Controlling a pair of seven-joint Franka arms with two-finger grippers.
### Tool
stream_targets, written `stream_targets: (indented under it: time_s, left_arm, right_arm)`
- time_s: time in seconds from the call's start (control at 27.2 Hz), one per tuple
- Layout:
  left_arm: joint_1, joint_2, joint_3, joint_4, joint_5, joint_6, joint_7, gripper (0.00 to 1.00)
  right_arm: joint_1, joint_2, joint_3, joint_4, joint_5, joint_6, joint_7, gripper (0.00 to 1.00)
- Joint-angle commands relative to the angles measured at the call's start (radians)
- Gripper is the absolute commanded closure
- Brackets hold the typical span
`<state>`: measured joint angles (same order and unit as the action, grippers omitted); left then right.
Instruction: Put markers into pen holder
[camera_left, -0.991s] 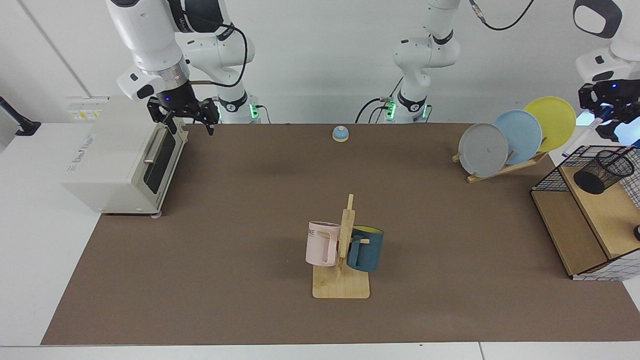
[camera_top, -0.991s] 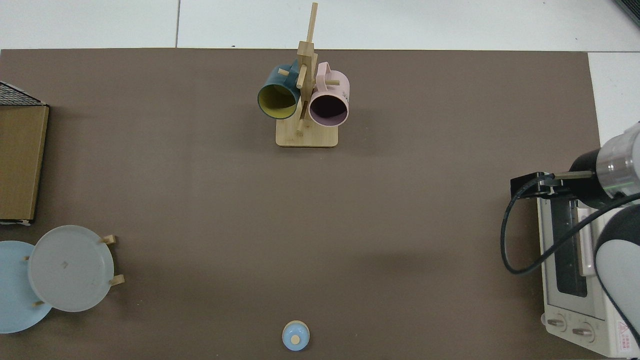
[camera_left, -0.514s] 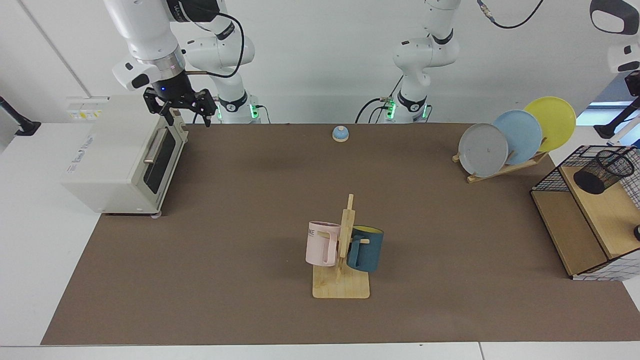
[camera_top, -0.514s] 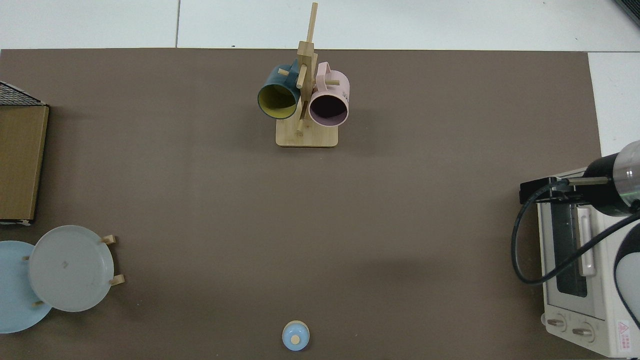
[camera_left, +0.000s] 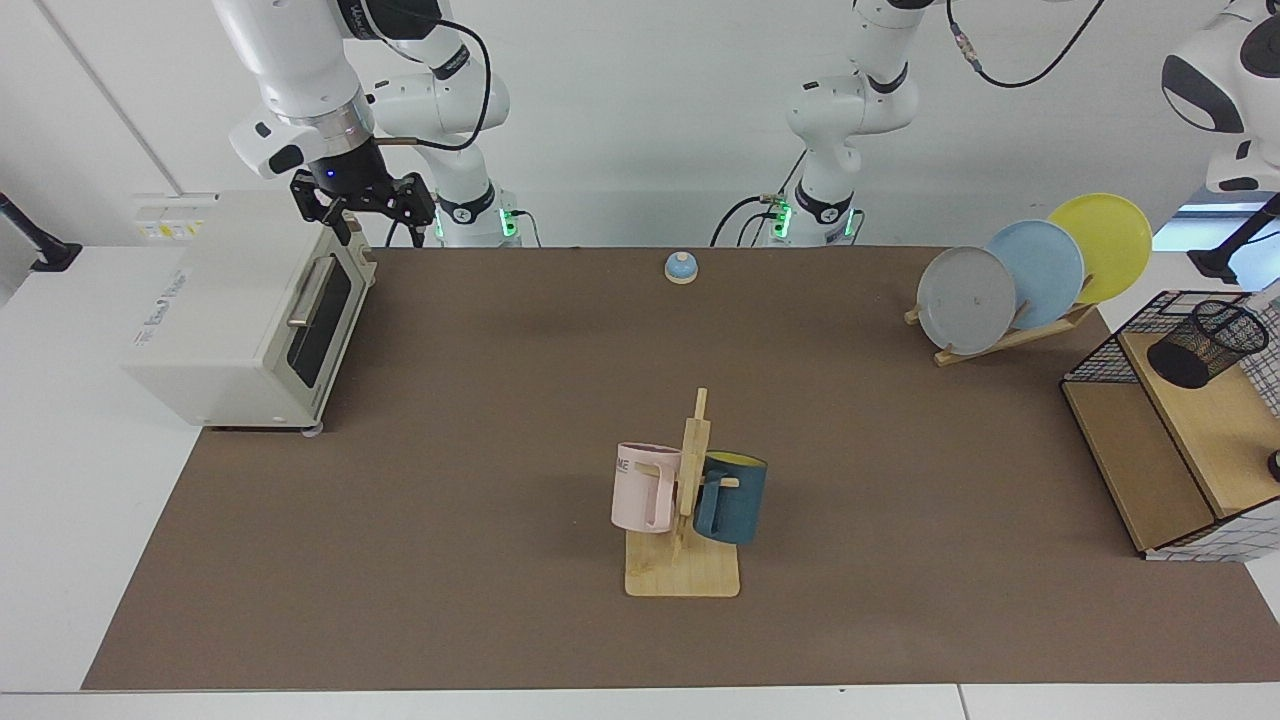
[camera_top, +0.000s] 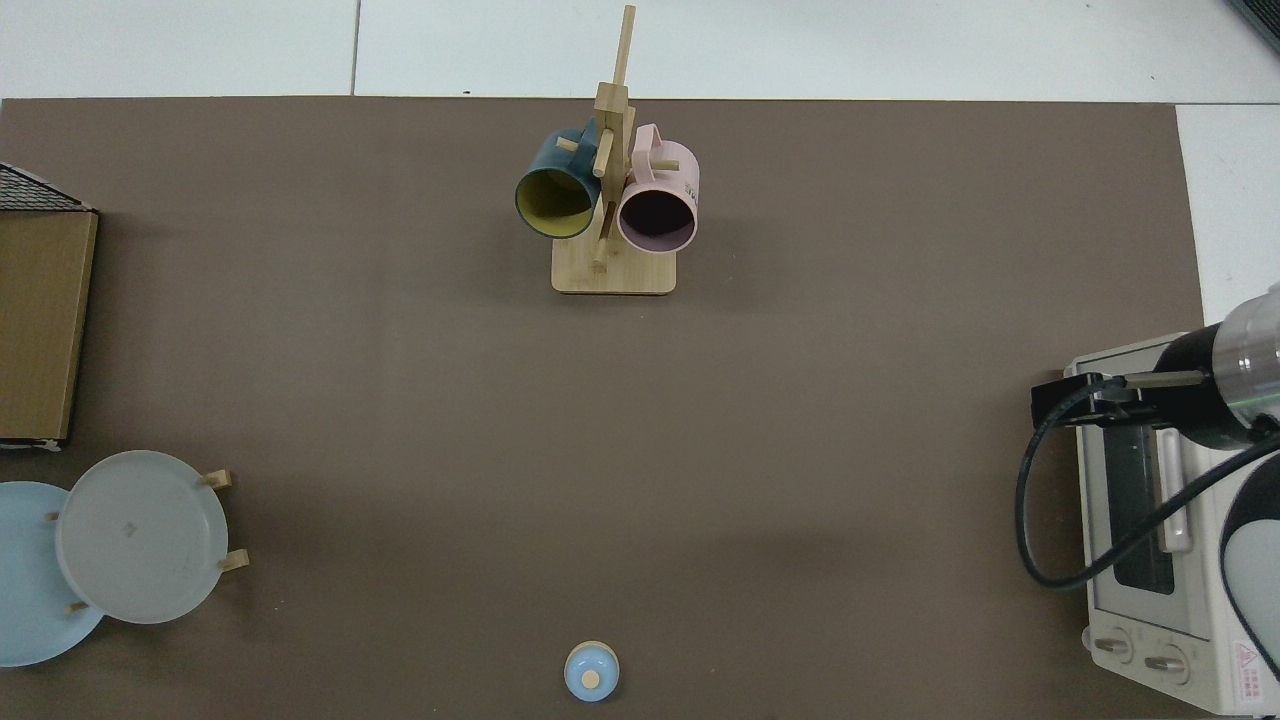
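Observation:
The pen holder (camera_left: 1207, 343), a small black mesh cup, stands on the top wooden shelf of the wire basket (camera_left: 1100, 355) at the right edge of the facing view. No marker shows in it or anywhere else; the markers are out of view. Of the left arm only a white link (camera_left: 1225, 75) shows at the upper right, and its gripper is out of frame. My right gripper (camera_left: 366, 222) hangs open and empty over the back corner of the toaster oven (camera_left: 235, 320); in the top view the right gripper (camera_top: 1068, 398) is at the oven's edge.
A mug rack (camera_left: 683, 540) with a pink and a dark blue mug stands mid-table. A plate rack (camera_left: 1010, 290) with three plates is at the back right. A small blue bell (camera_left: 681, 267) sits at the back edge.
The left gripper, which held the marker above the basket a second ago, has risen out of view. The right gripper has lifted slightly over the oven.

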<state>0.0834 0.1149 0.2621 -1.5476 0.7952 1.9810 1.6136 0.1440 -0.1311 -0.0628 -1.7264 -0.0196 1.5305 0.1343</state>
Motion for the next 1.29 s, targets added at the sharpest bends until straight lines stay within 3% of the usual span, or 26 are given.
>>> stream_targets:
  time_s: [0.0,0.66,0.7,0.73,0.77,1.06,1.25]
  left_arm:
    - [0.002,0.058,0.008,0.027,0.025,0.016,0.015,1.00]
    - [-0.004,0.080,0.008,0.014,0.033,0.025,-0.021,0.99]
    - [-0.004,0.080,0.008,0.015,0.033,0.024,-0.021,0.81]
    - [-0.004,0.081,0.008,0.017,0.035,0.024,-0.021,0.48]
    - [-0.002,0.081,0.008,0.018,0.033,0.024,-0.020,0.00]
    - [-0.005,0.083,0.006,0.021,0.029,0.012,-0.026,0.00]
    - [-0.039,0.081,0.003,0.023,0.009,-0.025,-0.072,0.00]
  right_arm:
    - [-0.029,-0.013,0.001,-0.002,0.017,0.002,-0.013,0.00]
    - [-0.040,-0.028,0.004,-0.005,0.018,-0.006,-0.016,0.00]
    - [-0.040,-0.027,0.003,-0.005,0.018,0.000,-0.016,0.00]
    - [-0.040,-0.027,0.004,-0.004,0.020,0.003,-0.015,0.00]
    - [-0.040,-0.027,0.004,-0.004,0.020,0.003,-0.015,0.00]
    - [-0.040,-0.027,0.004,-0.004,0.018,0.002,-0.015,0.00]
    - [-0.040,-0.027,0.004,-0.004,0.018,0.002,-0.015,0.00]
